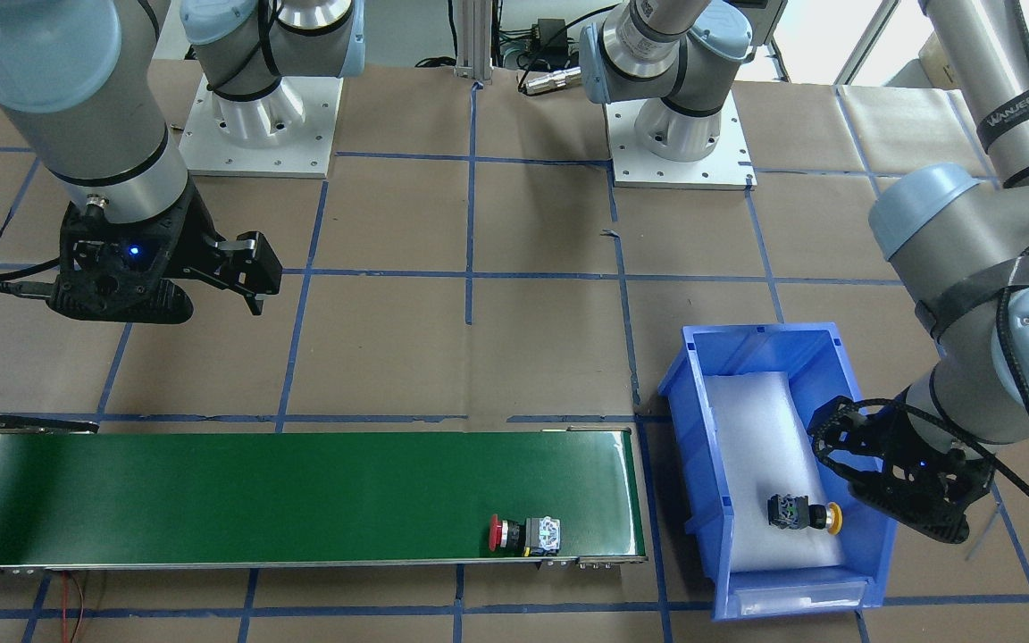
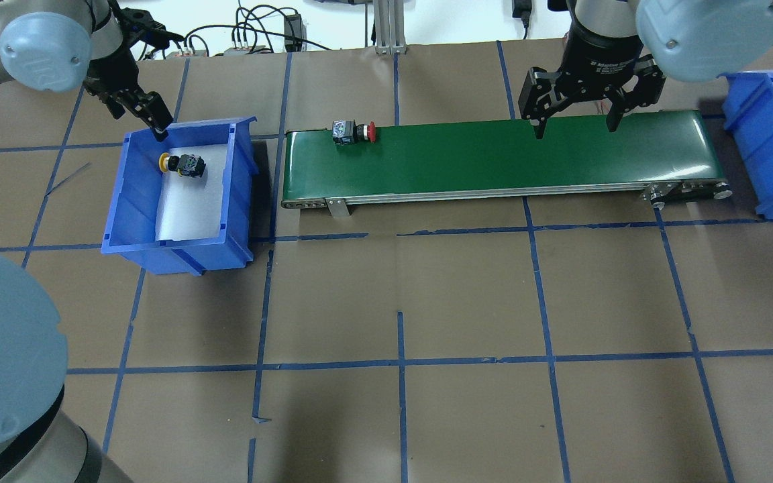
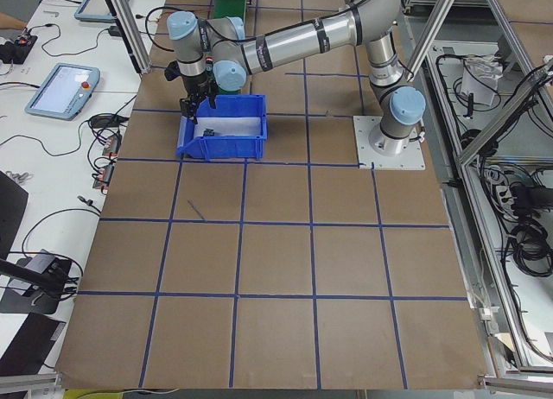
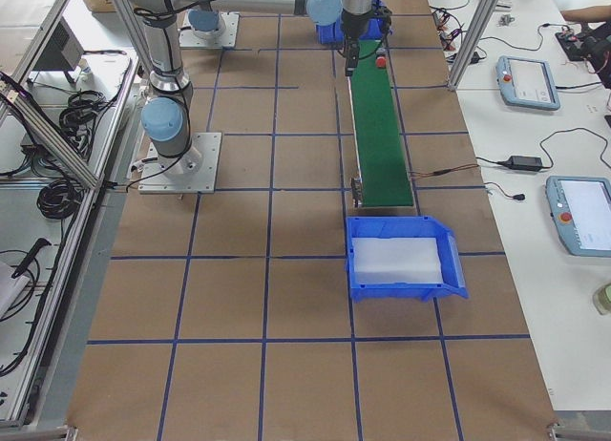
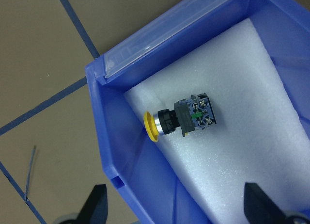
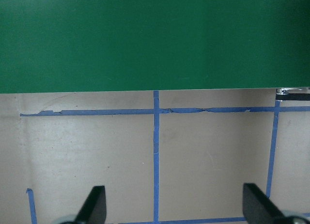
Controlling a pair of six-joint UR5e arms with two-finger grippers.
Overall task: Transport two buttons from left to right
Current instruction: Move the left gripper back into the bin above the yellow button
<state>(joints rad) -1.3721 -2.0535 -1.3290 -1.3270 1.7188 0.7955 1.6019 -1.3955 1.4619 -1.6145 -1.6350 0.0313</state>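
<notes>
Yellow button [image 2: 183,164] in blue bin [image 2: 138,201], red button [image 2: 354,131] on conveyor belt's [image 2: 494,157] left end
Both spread wide: left gripper [image 5: 177,209] above the bin near the tabletop's [image 2: 400,282] far-left corner, right gripper [image 2: 574,127] above the belt.

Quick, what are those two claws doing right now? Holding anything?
Left gripper: open, holding nothing, at the edge of the blue bin.
Right gripper: open, holding nothing.

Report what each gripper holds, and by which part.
Nothing is held. The left gripper hangs open over the blue bin containing the yellow button; the right gripper is open, far from the red button.
</notes>
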